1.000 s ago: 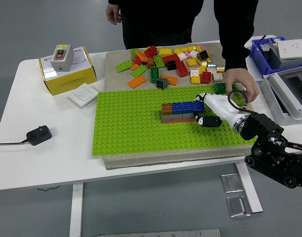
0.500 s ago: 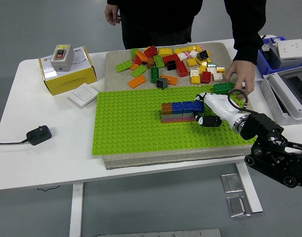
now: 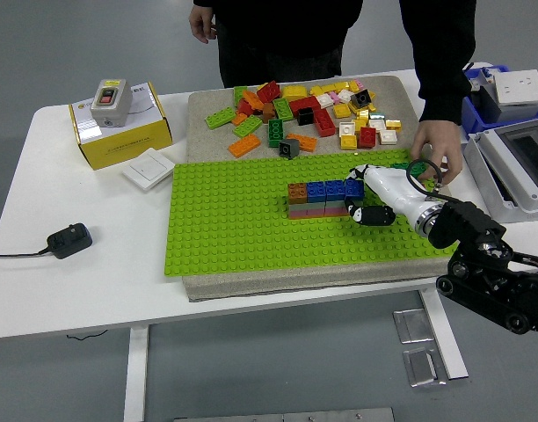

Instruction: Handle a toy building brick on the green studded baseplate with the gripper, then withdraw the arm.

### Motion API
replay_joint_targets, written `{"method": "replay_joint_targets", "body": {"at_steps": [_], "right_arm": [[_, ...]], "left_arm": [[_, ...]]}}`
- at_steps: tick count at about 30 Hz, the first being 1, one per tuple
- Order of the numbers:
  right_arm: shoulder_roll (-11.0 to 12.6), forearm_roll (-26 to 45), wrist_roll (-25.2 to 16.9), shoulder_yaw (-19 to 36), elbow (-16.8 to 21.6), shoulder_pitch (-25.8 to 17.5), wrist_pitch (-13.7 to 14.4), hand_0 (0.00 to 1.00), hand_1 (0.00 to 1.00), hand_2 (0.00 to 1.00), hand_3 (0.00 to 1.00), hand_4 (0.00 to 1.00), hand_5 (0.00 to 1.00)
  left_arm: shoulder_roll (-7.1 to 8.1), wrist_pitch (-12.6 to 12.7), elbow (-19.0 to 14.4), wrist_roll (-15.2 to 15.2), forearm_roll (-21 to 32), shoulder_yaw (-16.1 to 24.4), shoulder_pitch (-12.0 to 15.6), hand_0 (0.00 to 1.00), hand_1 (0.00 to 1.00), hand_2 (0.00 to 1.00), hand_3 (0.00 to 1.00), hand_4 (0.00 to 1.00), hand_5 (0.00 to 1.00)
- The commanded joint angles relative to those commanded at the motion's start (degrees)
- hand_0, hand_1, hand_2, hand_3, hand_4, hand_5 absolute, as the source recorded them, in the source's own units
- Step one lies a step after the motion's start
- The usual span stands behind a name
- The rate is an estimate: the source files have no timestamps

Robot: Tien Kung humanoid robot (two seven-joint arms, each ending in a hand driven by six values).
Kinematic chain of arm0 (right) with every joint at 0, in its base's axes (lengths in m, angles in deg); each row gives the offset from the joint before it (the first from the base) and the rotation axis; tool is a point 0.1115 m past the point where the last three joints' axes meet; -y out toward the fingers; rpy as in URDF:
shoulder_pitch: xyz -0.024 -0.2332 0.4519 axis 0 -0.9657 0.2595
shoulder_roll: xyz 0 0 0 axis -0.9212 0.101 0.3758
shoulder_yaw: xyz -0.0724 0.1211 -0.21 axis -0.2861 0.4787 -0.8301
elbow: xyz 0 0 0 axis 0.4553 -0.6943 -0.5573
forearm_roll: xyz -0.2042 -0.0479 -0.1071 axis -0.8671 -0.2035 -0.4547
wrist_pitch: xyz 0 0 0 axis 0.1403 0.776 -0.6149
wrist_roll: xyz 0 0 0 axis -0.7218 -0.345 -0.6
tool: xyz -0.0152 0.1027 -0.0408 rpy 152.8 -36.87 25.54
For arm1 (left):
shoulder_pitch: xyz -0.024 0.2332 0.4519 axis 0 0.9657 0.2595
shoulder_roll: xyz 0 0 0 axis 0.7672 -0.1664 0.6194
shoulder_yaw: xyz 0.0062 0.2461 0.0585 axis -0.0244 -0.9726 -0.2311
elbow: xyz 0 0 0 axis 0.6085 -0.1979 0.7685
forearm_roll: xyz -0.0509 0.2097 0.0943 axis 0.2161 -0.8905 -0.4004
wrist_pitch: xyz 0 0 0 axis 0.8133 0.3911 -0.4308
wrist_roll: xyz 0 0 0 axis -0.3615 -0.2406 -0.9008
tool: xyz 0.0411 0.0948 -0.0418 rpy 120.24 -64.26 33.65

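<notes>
- On my feed the small brick stack sits near the middle of the green studded baseplate, a little right of centre: a brown brick at its left end, blue bricks running right, and greyish and reddish layers under them.
- My right hand is at the stack's right end, its white fingers against the last blue brick and a dark thumb tip lower beside the stack's base. It looks pinched around that end brick, but I cannot tell for certain whether the fingers actually clamp it.
- The right arm comes in from the lower right, black and bulky, crossing the table's near right corner.
- I see no left arm anywhere in this view.
- A person stands at the far side in dark clothing. One hand is down at the baseplate's far right corner, just behind my wrist, resting on or over a green brick there.
- Behind the baseplate, loose bricks in red, yellow, green, orange and white lie scattered on a grey mat.
- On the white table, at left, I see a yellow box carrying a grey switch unit, a white wall switch just beside it, and a black power adapter nearer me.
- At far right are a blue bin and a grey enclosure.
</notes>
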Motion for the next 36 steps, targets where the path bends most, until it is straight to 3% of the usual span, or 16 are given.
{"method": "replay_joint_targets", "body": {"at_steps": [33,34,36], "right_arm": [[-0.1,1.0,-0.3,0.4,0.2,0.0,-0.1,0.797,0.877,0.905,0.802,0.508,0.362],[-0.1,1.1,-0.4,0.5,0.2,0.1,-0.1,0.797,0.878,0.911,0.896,0.514,0.363],[0.0,1.3,-0.4,0.7,0.2,0.1,-0.1,0.797,0.878,0.911,0.896,0.514,0.363]], "left_arm": [[0.1,-0.1,0.0,0.1,-0.1,-0.1,0.0,0.659,0.659,0.572,0.594,0.133,0.679],[0.09,-0.1,0.0,0.1,-0.1,-0.1,0.0,0.66,0.658,0.573,0.594,0.133,0.679],[0.08,-0.1,0.0,0.1,-0.1,-0.1,-0.1,0.66,0.658,0.573,0.594,0.133,0.679]]}}
